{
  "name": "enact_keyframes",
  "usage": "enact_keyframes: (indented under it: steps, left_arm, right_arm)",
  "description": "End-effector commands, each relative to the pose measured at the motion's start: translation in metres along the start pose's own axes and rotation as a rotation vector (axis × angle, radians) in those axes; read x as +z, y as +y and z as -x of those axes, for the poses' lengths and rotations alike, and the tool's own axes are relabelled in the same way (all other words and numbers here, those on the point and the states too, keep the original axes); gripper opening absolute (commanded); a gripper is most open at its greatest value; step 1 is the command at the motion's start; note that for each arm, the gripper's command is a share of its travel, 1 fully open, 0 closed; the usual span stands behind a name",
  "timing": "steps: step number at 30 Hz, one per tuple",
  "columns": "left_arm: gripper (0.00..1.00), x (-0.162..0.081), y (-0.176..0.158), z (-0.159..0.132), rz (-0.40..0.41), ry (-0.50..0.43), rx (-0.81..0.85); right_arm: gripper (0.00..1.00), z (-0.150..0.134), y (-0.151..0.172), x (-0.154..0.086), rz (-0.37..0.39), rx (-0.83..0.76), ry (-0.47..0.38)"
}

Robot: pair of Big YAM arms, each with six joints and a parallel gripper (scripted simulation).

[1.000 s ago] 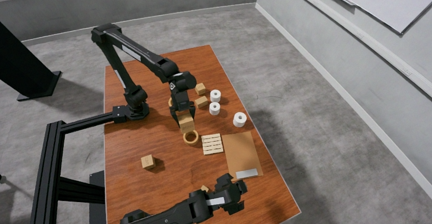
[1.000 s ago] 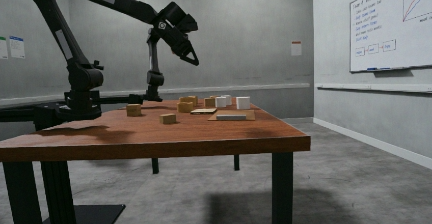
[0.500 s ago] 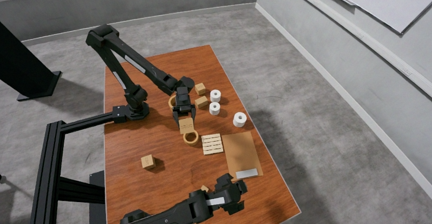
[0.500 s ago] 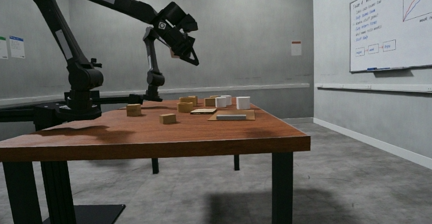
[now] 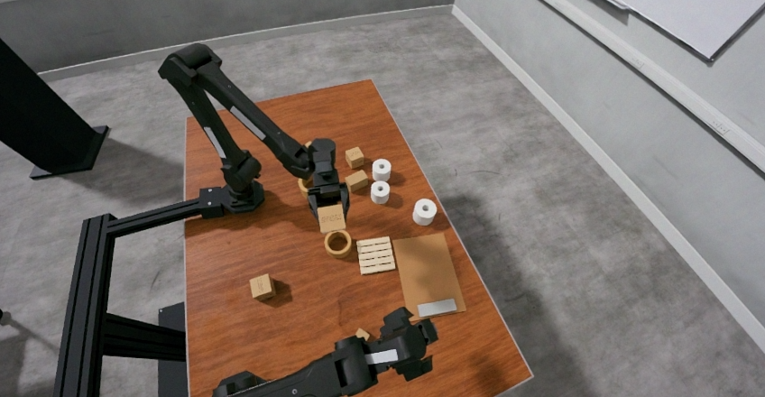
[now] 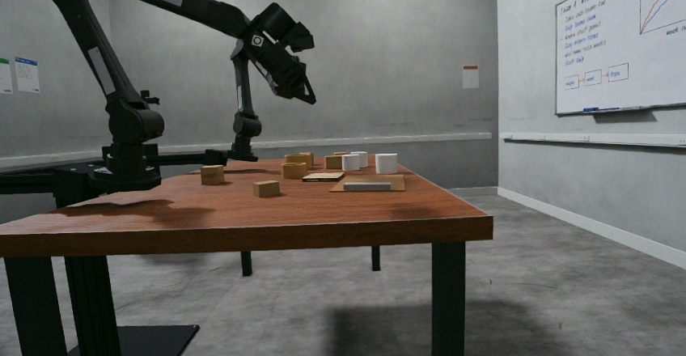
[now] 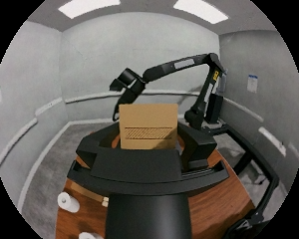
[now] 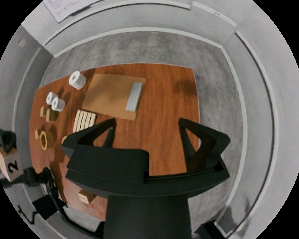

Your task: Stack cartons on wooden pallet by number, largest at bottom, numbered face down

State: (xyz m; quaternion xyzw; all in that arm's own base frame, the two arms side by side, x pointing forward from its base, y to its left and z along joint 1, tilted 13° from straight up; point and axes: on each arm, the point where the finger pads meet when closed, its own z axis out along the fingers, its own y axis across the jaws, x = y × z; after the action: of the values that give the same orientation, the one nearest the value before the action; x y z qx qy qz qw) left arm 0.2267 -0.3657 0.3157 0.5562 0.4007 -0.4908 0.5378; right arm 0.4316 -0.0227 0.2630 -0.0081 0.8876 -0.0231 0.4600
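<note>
Carton [image 5: 331, 217] [image 6: 274, 84] [image 7: 149, 124] [image 8: 10, 165] | printed number reads "2" | clamped between left fingers [image 5: 313, 207]

Boxes [image 5: 262, 287] [image 6: 212, 175] [image 7: 149, 119] [image 8: 85, 196]: we count 6, one held up
Rings [image 5: 327, 245] [image 6: 294, 171] [image 8: 41, 139]: we get 2
White rolls [image 5: 424, 215] [image 6: 386, 163] [image 7: 68, 202] [image 8: 77, 80]: we see 3
Pallet [image 5: 375, 257] [image 6: 323, 176] [image 7: 106, 201] [image 8: 84, 120]: we mark 1
Brown sheet [image 5: 427, 267] [image 6: 398, 184] [image 7: 87, 193] [image 8: 107, 94]: 1
Grey bar [image 5: 437, 308] [image 6: 366, 186] [image 8: 134, 97]: 1

The counter [image 5: 306, 312] [image 6: 336, 208] [image 8: 164, 90] is reddish-brown with wood grain — the slatted pallet [image 5: 376, 264] [image 6: 322, 176] [image 8: 85, 120] pale cream, the rolls [image 5: 424, 212] [image 6: 386, 163] [image 8: 77, 80] white, the cartons [image 5: 262, 287] [image 6: 212, 175] [image 8: 86, 196] tan — one marked with a black "2".
</note>
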Motion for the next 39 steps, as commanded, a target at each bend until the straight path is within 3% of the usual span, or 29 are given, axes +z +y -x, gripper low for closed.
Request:
enact_keyframes:
  steps: [1,5,7,13,17,18,28,30,39]
  left_arm:
    - [0.55,0.002,0.002,0.010,-0.002,-0.031,0.013]
    - [0.55,0.001,0.001,0.012,-0.002,-0.034,0.017]
    - [0.55,0.006,0.001,0.031,-0.009,-0.052,0.041]
    - [0.55,0.004,0.005,0.029,0.000,-0.048,0.038]
    - [0.55,0.005,0.005,0.026,0.000,-0.044,0.033]
    - [0.55,0.005,0.005,0.026,0.000,-0.044,0.033]
    - [0.55,0.005,0.005,0.026,0.000,-0.044,0.033]
    - [0.55,0.005,0.005,0.026,0.000,-0.044,0.033]
    - [0.55,0.005,0.005,0.026,0.000,-0.044,0.033]
  right_arm:
    - [1.00,0.029,-0.003,-0.008,-0.006,-0.009,-0.052]
    - [1.00,0.029,-0.003,-0.008,-0.006,-0.009,-0.052]
    - [1.00,0.029,-0.003,-0.008,-0.006,-0.009,-0.052]
    - [1.00,0.028,0.002,-0.017,0.022,0.098,-0.056]
    - [1.00,0.029,0.036,-0.034,0.193,0.273,-0.084]
    - [1.00,0.011,0.045,-0.032,0.237,0.325,-0.057]
    - [1.00,0.001,0.115,-0.071,0.630,0.682,-0.049]
    - [1.00,0.001,0.115,-0.071,0.630,0.682,-0.049]
    - [1.00,-0.011,0.166,-0.096,0.912,0.924,-0.026]
